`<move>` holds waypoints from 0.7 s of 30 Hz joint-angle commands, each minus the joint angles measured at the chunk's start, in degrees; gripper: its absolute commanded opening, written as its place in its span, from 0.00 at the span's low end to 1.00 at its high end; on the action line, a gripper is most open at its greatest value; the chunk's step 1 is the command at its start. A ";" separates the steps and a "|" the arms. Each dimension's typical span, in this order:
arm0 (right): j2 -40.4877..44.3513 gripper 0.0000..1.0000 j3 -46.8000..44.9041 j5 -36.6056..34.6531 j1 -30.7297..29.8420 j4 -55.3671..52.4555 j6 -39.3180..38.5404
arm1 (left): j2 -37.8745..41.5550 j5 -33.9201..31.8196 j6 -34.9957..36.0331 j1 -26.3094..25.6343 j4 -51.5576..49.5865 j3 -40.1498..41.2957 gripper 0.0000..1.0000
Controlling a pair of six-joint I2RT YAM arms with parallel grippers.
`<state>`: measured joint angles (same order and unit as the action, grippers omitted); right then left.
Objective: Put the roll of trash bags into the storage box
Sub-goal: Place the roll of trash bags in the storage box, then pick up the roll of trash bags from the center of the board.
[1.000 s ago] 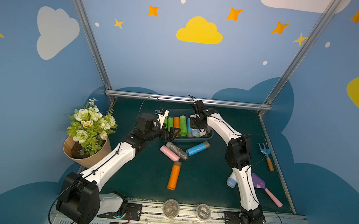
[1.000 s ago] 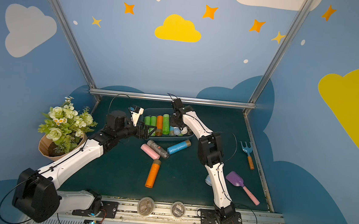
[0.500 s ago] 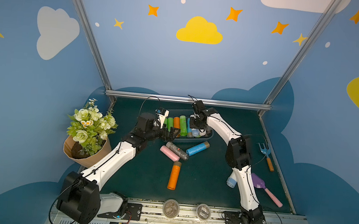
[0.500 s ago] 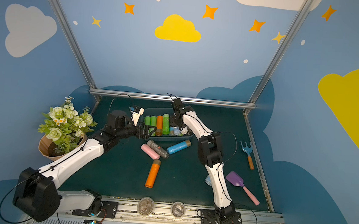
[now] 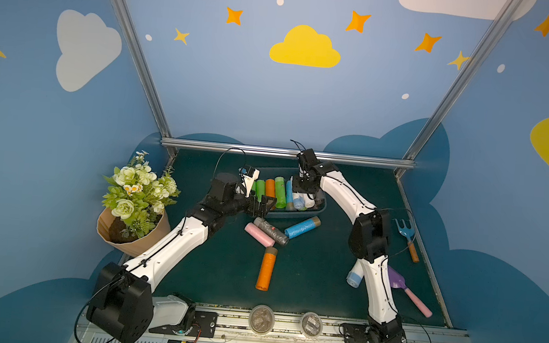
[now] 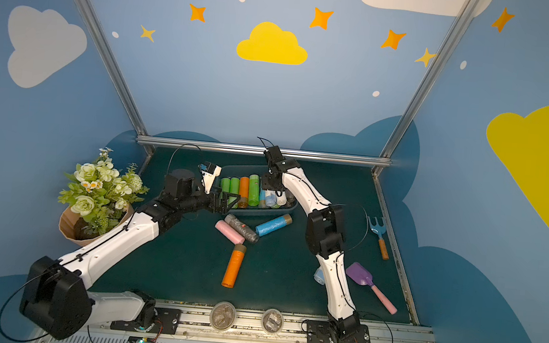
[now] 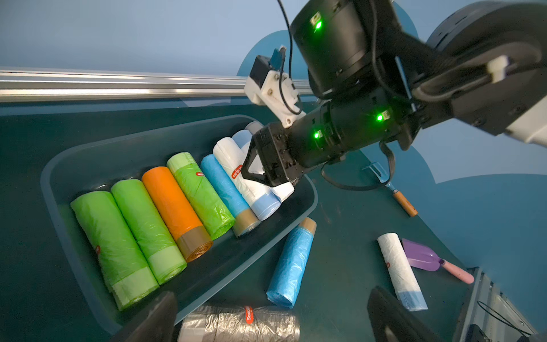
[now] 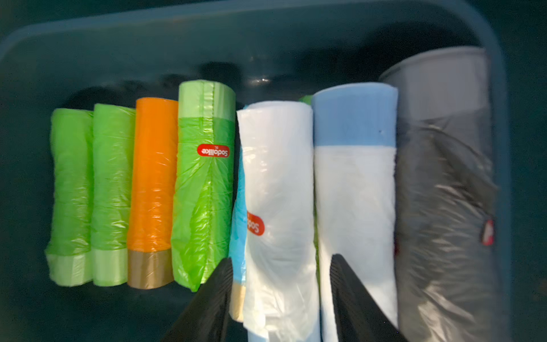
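You find the storage box point(image 5: 300, 214) at the table's point(image 5: 308, 277) back, rolls point(image 5: 270, 189) side by side in it; loose rolls point(image 5: 271, 231) lie just before it, the plant point(image 5: 138, 197) far left.

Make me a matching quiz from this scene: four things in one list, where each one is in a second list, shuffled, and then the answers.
Things
1. left gripper
2. right gripper
3. pink roll
4. purple scoop

Places
A. on the mat, against a grey roll
B. on the mat's right side, nearer the robot than the blue fork
C. above the storage box, fingers part open over the white rolls
D. just outside the box's near wall, open and empty

Pairs: 1-D, 2-C, 3-A, 4-B
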<state>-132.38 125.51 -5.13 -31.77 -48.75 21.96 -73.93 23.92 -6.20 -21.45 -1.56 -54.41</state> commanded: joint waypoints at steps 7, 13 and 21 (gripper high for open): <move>15.23 0.53 -16.67 -1.21 1.18 2.86 -0.14 | 0.08 0.45 0.31 -1.45 -0.39 -1.65 1.00; 30.68 0.54 -37.51 -1.56 4.11 8.94 1.25 | 1.20 0.80 0.00 -5.40 -0.27 -1.58 1.00; 49.42 0.58 -61.76 -6.33 7.11 8.32 7.91 | 2.29 -0.56 2.01 -12.39 -1.52 -1.22 1.00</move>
<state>-86.98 68.64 -8.14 -24.69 -39.81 25.80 -73.06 23.70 -5.89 -31.97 -2.13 -54.43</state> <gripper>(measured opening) 0.576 0.999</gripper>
